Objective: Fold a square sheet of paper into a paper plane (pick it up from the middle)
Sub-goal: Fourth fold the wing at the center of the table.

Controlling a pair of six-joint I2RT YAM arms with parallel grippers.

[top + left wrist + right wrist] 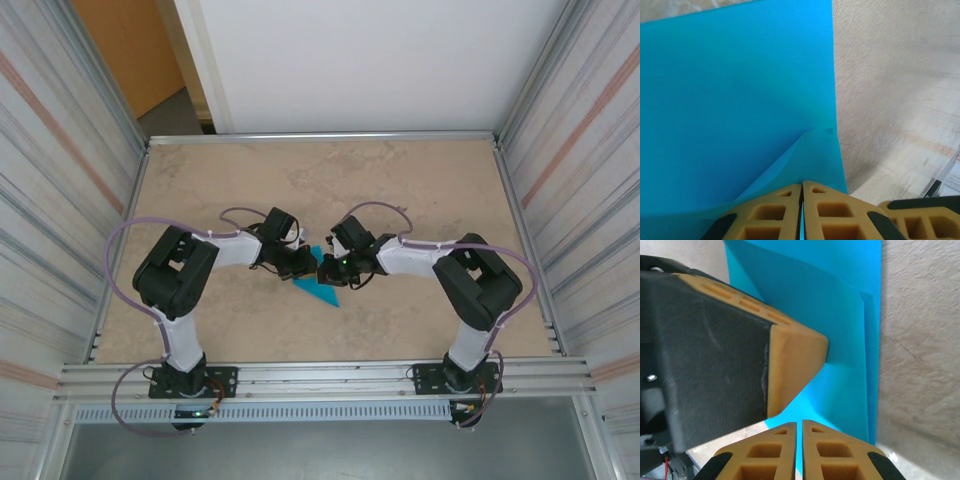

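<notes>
Ochre foam pads on my left hand [801, 192] are pressed together with a thin blue edge of the square sheet of paper [730, 100] caught in the seam, so I read that hand as clenched on the sheet. My right hand [799, 432] looks the same: pads together with a sliver of blue between them, pressing on the sheet from the opposite side. The left hand's fingertip sits against the paper just beyond it.

The sheet already carries at least 1 fold. The right wrist view shows layered flaps. From above it reads as a small triangle lying between the 2 hands, its point towards the arm bases.

I judge this to be the middle of a fold, with no dart shape yet. The next move calls for the left hand to stay put while the right hand slides along the fold to press it flat. Paper this thin would skew or tear under an uneven pull.

On the near side of the sheet runs the aluminium rail [320, 378] that carries both bases. Around the sheet spreads the beige, mottled, matte counter [890, 100]. Corrugated metal walls [60, 150] stand to either side of the sheet, and beyond it rises a plain white panel [370, 60].
</notes>
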